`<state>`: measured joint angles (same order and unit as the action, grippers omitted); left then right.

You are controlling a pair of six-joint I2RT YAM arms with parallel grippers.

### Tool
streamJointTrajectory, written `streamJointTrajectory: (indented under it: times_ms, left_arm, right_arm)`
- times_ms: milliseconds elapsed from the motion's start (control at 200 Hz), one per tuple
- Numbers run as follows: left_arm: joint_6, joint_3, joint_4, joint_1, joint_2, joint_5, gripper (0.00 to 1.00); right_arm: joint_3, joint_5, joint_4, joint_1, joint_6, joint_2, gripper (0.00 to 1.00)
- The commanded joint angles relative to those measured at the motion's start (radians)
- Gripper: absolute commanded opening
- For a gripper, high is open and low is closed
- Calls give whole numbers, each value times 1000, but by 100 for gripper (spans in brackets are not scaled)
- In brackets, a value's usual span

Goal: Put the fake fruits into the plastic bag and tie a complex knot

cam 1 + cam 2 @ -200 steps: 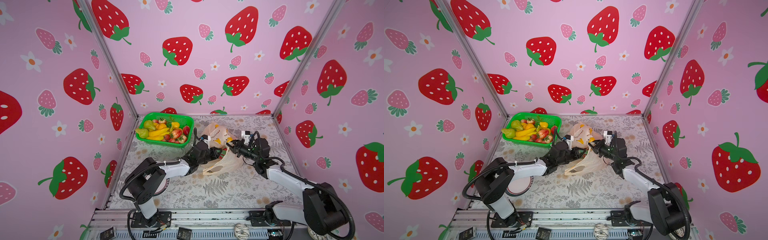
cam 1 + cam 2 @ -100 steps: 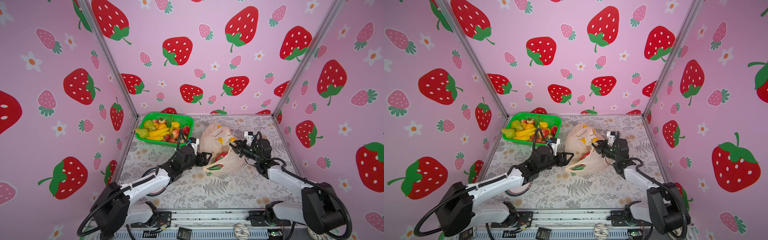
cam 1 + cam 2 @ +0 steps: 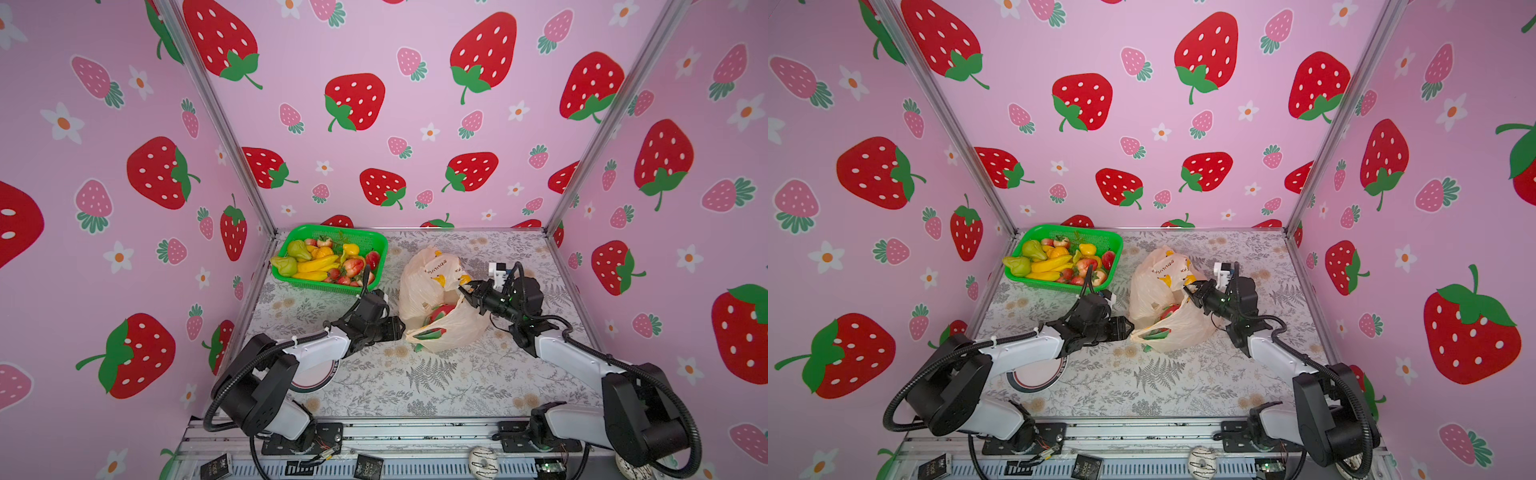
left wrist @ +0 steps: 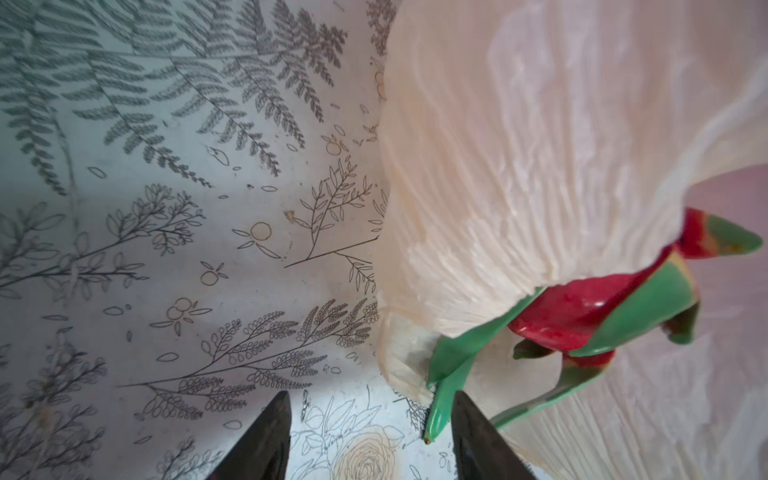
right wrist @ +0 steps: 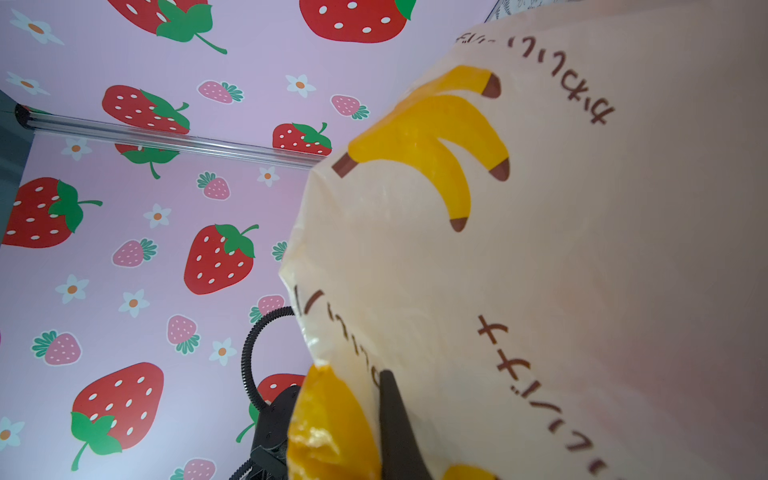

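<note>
The peach plastic bag [image 3: 428, 282] [image 3: 1154, 286] lies mouth-open mid-table, banana print filling the right wrist view [image 5: 519, 249]. A pink dragon fruit [image 3: 436, 316] [image 3: 1167, 311] [image 4: 582, 307] sits in its mouth. My left gripper [image 3: 399, 326] [image 3: 1127, 326] [image 4: 370, 436] stands open at the bag's lower left edge; a green leaf tip of the dragon fruit lies loose between its fingers. My right gripper [image 3: 463, 289] [image 3: 1187, 291] [image 5: 374, 415] is shut on the bag's upper rim, holding it up. More fake fruits [image 3: 320, 264] [image 3: 1054, 264] fill the basket. No knot shows.
The green mesh basket [image 3: 324, 286] [image 3: 1059, 286] stands at the back left against the wall. A round plate [image 3: 316, 378] [image 3: 1038, 376] lies partly under my left arm. Pink strawberry walls close three sides. The fern-print table [image 4: 166, 249] is bare in front of the bag.
My left gripper let go of the dragon fruit inside the bag, opened and drew back to the bag's left edge. The bag sagged wider. The right gripper kept its hold.
</note>
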<state>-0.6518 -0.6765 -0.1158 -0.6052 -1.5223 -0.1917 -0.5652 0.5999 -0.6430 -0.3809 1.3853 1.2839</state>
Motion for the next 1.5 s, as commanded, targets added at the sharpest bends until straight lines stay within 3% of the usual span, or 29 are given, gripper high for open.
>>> streamJointTrajectory:
  times_ms: [0, 420, 535, 655, 765, 810, 930, 1000, 1151, 1286, 1491]
  left_arm:
    - [-3, -62, -71, -2, -50, -54, 54]
    - [-52, -121, -194, -13, -222, -92, 27]
    - [-63, -123, -217, -15, -227, -132, 12]
    - [-73, -121, -205, -17, -168, -215, 0]
    - [-79, -160, -92, -33, -56, -311, 0]
    - [-77, -194, -23, -42, -12, -340, 0]
    - [-102, -291, 96, -46, 67, -439, 0]
    - [-116, -349, 150, -41, 88, -477, 0]
    - [-124, -463, 215, -21, 99, -547, 0]
    - [-157, -511, 215, 1, 86, -597, 0]
    - [-317, -429, 55, 45, 101, -667, 0]
  right_arm:
    - [-9, 8, -26, 7, -5, 7, 7]
    - [-2, 15, -20, 27, -20, 5, 7]
    - [-4, 13, 5, 36, -48, -9, 7]
    - [-40, -23, 140, 63, -152, -53, 7]
    - [-131, -58, 365, 98, -344, -110, 7]
    - [-198, -82, 505, 108, -476, -124, 7]
    - [-444, -230, 900, 112, -810, -122, 7]
    - [-546, -306, 1031, 112, -911, -117, 7]
    - [-698, -431, 1166, 112, -1030, -94, 7]
    - [-777, -463, 1214, 112, -1077, -53, 7]
    - [-877, -492, 1304, 112, -1148, -19, 7]
